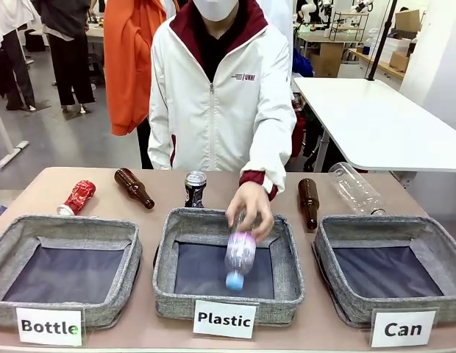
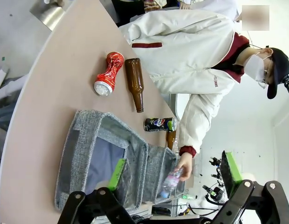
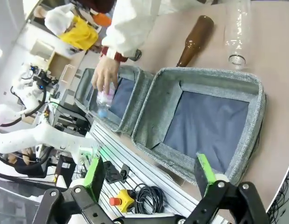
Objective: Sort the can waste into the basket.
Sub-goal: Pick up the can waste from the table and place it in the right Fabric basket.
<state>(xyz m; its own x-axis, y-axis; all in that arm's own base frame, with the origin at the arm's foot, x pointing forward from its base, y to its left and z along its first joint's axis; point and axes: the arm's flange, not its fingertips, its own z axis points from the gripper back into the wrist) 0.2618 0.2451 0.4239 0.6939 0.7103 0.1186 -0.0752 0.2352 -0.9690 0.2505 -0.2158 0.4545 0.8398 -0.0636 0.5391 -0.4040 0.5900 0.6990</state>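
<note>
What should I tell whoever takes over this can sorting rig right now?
Left gripper: open, holding nothing.
Right gripper: open, holding nothing.
Red can lies on the table behind the Bottle basket. Black can stands upright behind the Plastic basket.
The person's hand holds a plastic bottle in the Plastic basket.
Done: no can sorted yet.
Left: both cans into the Can basket.

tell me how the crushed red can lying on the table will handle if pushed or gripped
The crushed red metal can lies on its side, pinched at the waist, so it probably wobbles or pivots rather than rolling straight. Its dented wall likely yields further under a squeeze. It looks light, so a nudge may skid it.
</note>
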